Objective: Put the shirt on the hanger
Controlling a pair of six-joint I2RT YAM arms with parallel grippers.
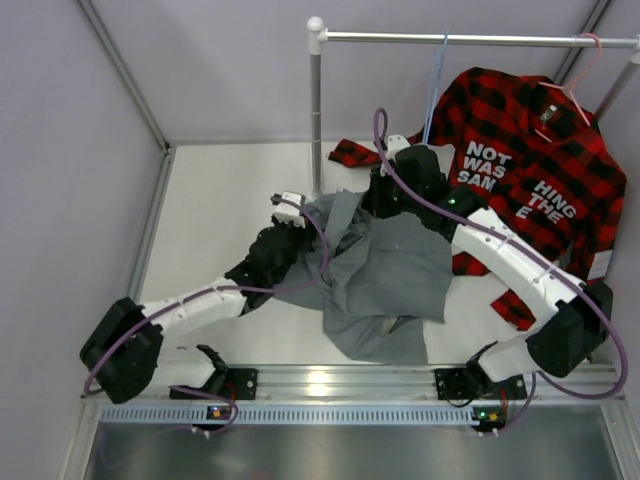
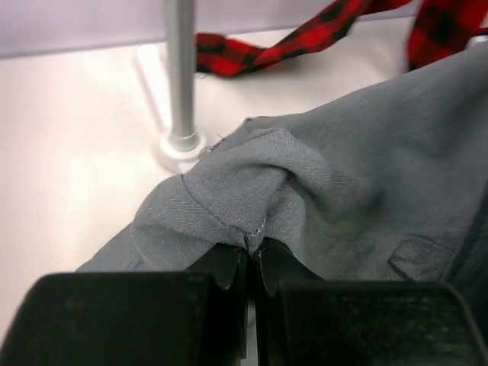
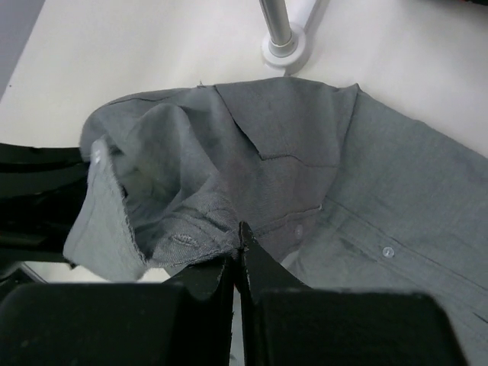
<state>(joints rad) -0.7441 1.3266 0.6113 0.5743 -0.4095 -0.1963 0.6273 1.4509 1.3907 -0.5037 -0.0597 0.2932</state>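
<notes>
While both arms sat over the middle of the surface (image 1: 220, 200), I judged the coming move by one relation: the hanger (image 1: 434, 95) hung from the rail (image 1: 470, 39) on the far side, above and beyond the shirt (image 1: 390, 270) and a little to its right. That put it nearer my right arm than my left. Only a thin blue run of its wire showed above the right wrist, so I could not tell which way its shoulders faced.

The shirt lay crumpled between the two arms. Its long axis ran from the far end by the foot of the pole (image 1: 316, 110) back toward the arm bases, with the loose lower part nearest me. From the wrist views I took the far end to be the collar and placket end, though the bunching made that a judgement.

The left gripper (image 2: 252, 263) was pinched tight on a puckered fold of grey cloth at the shirt's far-left edge. The right gripper (image 3: 240, 244) was likewise closed on a fold beside the buttons, just right of the left one. The plaid shirt (image 1: 540, 170) on its pink hanger (image 1: 570, 90) hung well to the right.
</notes>
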